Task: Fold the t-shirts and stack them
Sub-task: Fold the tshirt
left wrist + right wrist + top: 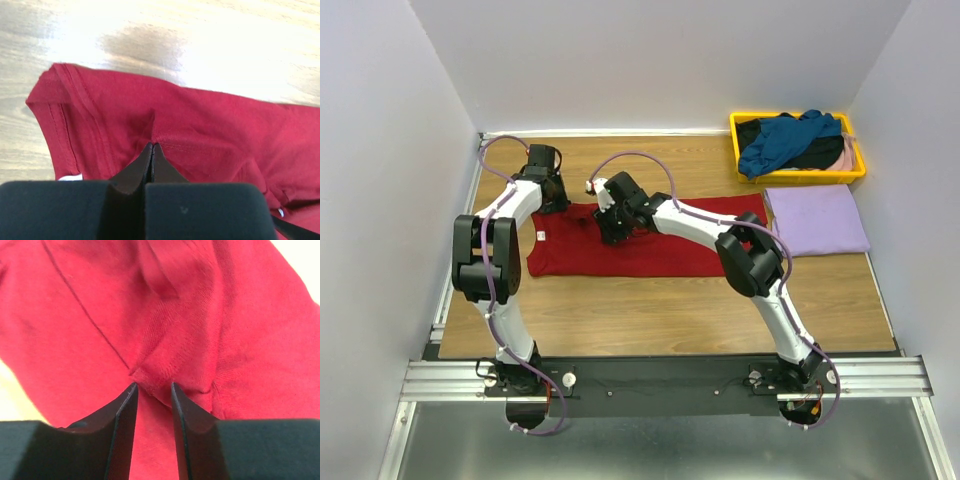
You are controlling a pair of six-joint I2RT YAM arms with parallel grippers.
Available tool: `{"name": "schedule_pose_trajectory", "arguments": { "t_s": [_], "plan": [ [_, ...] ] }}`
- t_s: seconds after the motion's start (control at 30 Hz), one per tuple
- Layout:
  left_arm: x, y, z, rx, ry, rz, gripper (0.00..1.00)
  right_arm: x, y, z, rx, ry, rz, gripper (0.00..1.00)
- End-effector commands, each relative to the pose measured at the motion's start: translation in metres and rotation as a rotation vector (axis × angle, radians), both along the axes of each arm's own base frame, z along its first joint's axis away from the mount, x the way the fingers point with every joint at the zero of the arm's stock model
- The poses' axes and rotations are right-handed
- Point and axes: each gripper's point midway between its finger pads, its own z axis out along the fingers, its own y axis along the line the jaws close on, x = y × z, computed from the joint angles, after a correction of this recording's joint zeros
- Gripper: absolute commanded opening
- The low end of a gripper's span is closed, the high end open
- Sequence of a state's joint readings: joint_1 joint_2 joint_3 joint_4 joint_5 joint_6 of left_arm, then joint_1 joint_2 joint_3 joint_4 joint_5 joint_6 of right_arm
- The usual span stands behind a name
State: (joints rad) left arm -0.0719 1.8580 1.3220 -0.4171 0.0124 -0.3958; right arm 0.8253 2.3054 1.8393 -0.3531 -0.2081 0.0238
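Note:
A dark red t-shirt (650, 248) lies spread flat across the middle of the table. My left gripper (551, 196) is at its far left corner. In the left wrist view the gripper (151, 145) has its jaws shut, pinching a pucker of the red cloth (200, 125) near a sleeve hem. My right gripper (613, 228) is over the shirt's upper middle. In the right wrist view the gripper (152, 385) has its jaws a little apart, with a raised fold of the red cloth (165, 365) at the tips. A folded lavender t-shirt (816, 220) lies at the right.
A yellow tray (798, 176) at the back right holds teal blue (786, 139), black (820, 152) and pale pink (846, 153) t-shirts in a heap. White walls close in the table on the left, back and right.

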Motion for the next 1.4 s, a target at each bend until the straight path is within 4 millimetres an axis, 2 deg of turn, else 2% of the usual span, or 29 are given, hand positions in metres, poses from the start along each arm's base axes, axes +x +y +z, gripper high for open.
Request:
{"name": "schedule_pose_trajectory", "arguments": {
  "t_s": [0.0,0.2,0.3,0.4,0.8,0.97,1.13,1.37],
  "plan": [
    [0.004,0.013,-0.002,0.057,0.019,0.022,0.00,0.004,-0.009,-0.016,-0.066,-0.049,-0.008,0.39],
    [0.003,0.012,-0.006,0.054,0.028,0.020,0.00,0.006,-0.009,-0.013,-0.067,-0.061,-0.009,0.27],
    [0.002,0.013,-0.008,0.058,0.036,0.020,0.00,0.006,-0.010,-0.005,-0.058,-0.069,-0.009,0.16],
    [0.003,0.014,-0.006,0.065,0.035,0.026,0.00,0.008,-0.015,0.004,-0.066,-0.095,-0.022,0.01],
    [0.009,0.021,-0.005,0.100,0.064,0.043,0.00,0.016,-0.041,0.015,-0.123,-0.167,-0.055,0.01],
    [0.011,0.020,0.000,0.103,0.072,0.037,0.00,0.016,-0.040,0.031,-0.102,-0.188,-0.040,0.01],
    [0.011,0.019,0.007,0.100,0.075,0.029,0.00,0.011,-0.039,0.038,-0.081,-0.186,-0.010,0.02],
    [0.005,0.019,0.006,0.103,0.107,0.013,0.00,0.004,-0.043,0.039,-0.078,-0.169,-0.009,0.02]
  ]
}}
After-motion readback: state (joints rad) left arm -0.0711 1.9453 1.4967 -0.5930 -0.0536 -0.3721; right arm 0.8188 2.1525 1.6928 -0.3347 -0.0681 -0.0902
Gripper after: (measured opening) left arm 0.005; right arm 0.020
